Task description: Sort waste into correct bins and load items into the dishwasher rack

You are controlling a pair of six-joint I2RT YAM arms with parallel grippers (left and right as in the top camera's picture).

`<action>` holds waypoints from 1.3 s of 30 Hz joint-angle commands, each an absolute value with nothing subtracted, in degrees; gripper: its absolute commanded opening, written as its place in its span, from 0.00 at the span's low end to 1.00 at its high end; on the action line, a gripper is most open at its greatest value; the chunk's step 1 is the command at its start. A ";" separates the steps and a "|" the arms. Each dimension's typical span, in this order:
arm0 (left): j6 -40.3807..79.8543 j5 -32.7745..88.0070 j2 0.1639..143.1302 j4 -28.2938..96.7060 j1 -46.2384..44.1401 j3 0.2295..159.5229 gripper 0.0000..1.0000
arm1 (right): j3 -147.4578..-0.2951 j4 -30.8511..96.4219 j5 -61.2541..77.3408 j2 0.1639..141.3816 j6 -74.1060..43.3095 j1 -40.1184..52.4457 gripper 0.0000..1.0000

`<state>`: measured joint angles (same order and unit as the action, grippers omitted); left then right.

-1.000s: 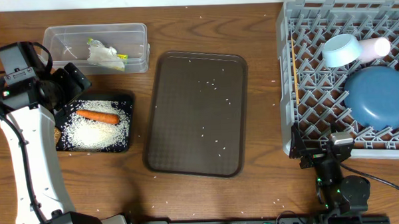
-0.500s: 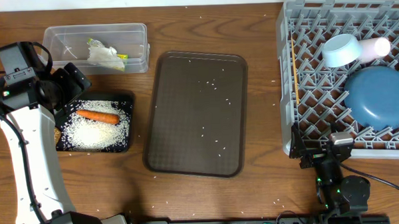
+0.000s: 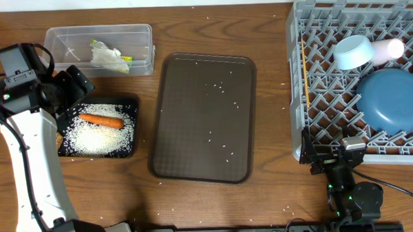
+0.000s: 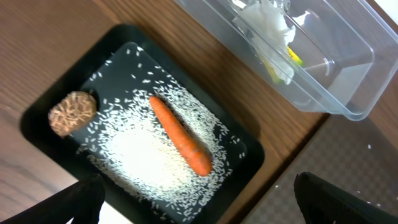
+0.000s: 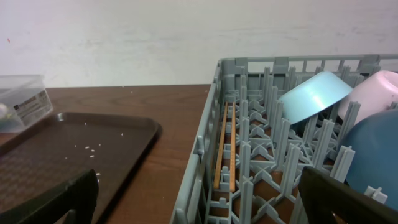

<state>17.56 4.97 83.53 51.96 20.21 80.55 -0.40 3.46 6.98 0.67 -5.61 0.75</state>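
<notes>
Black plastic marks the food bin: the black tray (image 4: 81, 81) holds the carrot (image 4: 180, 144), rice grains (image 4: 140, 165) and brown lump (image 4: 71, 113), while the clear tub (image 4: 348, 87) just beside it keeps the tissue (image 4: 267, 18) and wrapper (image 4: 283, 62) apart as dry waste. Pegs in the rack (image 3: 314, 29) prop the blue plate (image 3: 392, 99) tilted, and the chopsticks (image 5: 224, 146) lie in a channel along its wall. The left end effector (image 4: 199, 202) above the tray and the right end effector (image 5: 202, 199) by the rack are both released and empty. Sorting looks finished.
</notes>
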 commanded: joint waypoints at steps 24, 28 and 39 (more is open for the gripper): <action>0.16 2.26 39.35 1.54 2.09 15.40 0.98 | -0.32 3.75 6.39 0.27 -5.06 0.16 0.99; -3.95 2.26 33.01 -6.28 -0.40 8.10 0.98 | -0.32 3.77 6.37 0.27 -5.06 0.16 0.99; -6.24 2.26 22.11 -9.04 -2.50 1.80 0.98 | -0.32 3.75 6.37 0.27 -5.06 0.16 0.99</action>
